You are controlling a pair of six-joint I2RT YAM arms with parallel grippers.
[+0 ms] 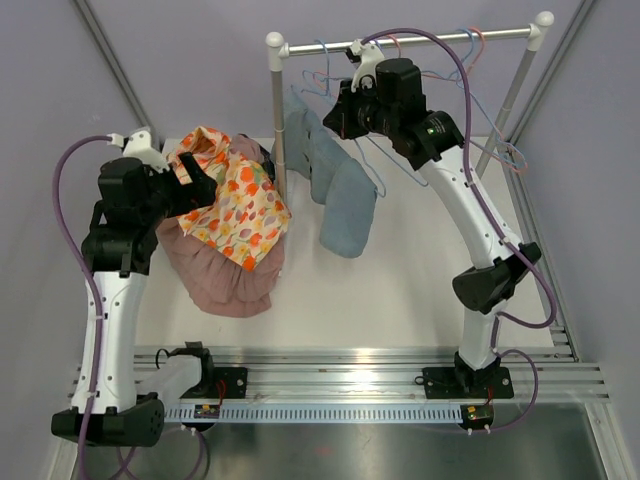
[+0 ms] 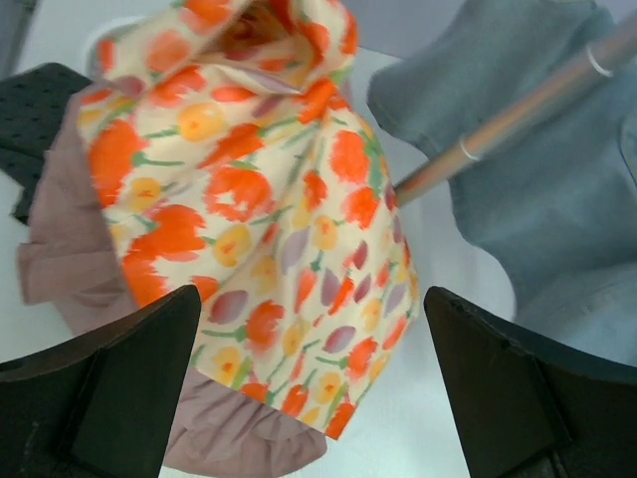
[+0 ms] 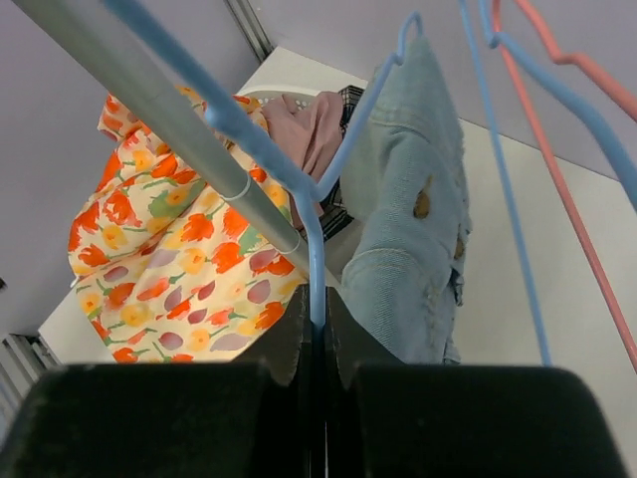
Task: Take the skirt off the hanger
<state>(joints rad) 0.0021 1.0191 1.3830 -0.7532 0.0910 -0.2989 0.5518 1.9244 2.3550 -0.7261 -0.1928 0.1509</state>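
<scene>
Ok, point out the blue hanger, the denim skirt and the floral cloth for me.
blue hanger (image 3: 316,269), right wrist view, its upright wire
denim skirt (image 3: 398,269), right wrist view, middle panel
floral cloth (image 2: 259,219), left wrist view, printed middle

The white bench (image 1: 400,290) fills the middle of the top view, between grey walls. Left of centre a dusty-pink ruffled garment (image 1: 225,280) lies spread on it, and an orange-flowered cloth (image 1: 240,205) is heaped on that garment's upper part. Just right of the heap, the upright pole (image 1: 277,120) of a clothes rack stands on the bench. The denim garment (image 1: 345,205) reaches down to the right of the pole; whether its lower end rests on the surface cannot be told. Along the bottom edge runs an aluminium rail (image 1: 350,365).
</scene>
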